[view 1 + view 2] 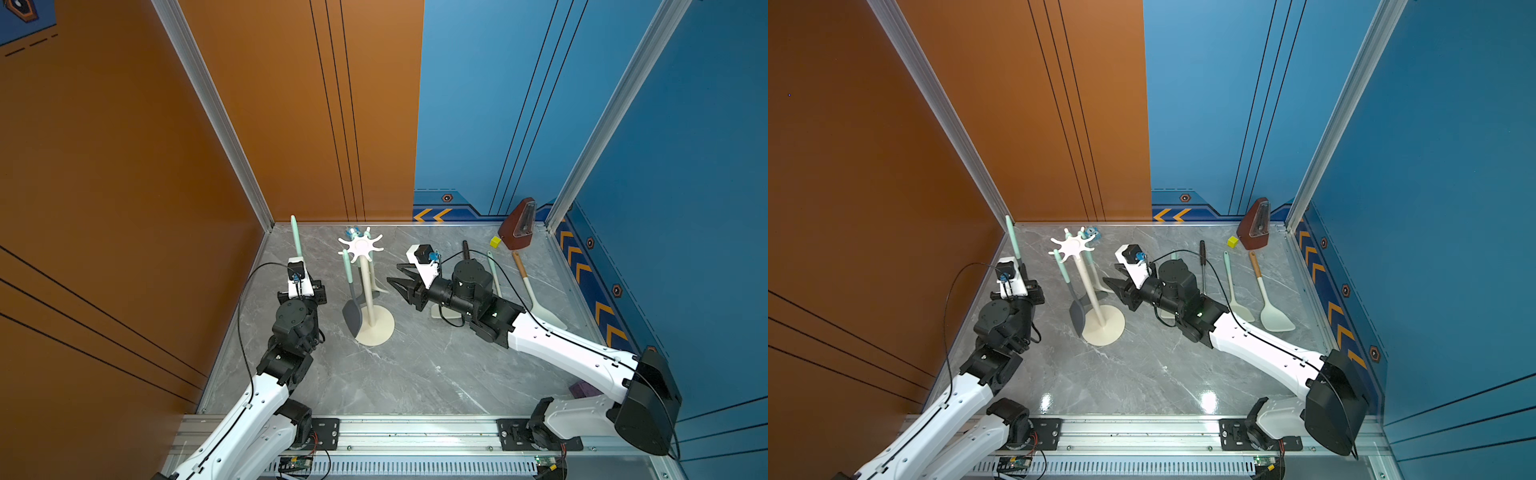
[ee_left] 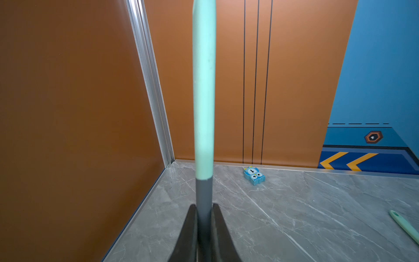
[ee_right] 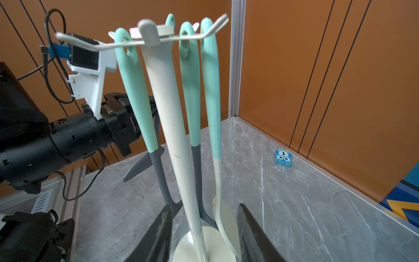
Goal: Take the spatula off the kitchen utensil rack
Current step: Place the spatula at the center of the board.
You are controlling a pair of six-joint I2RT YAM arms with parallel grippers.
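Left hand (image 2: 204, 205): clamped on spatula (image 2: 204, 90) at grey neck, clear of kitchen utensil rack (image 3: 167, 102); judged light, stiff, slick-handled. Right hand (image 3: 205, 205): part-open, empty.

brown metronome (image 1: 517, 224) just beside a yellow cube (image 1: 494, 242).

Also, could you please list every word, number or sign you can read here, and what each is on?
"1": on the blue owl block.
Signs without words: yellow chevron arrows on the blue wall strip.
Too small to read: the hexagon emblem.
Too small to read: the circuit boards at the front.
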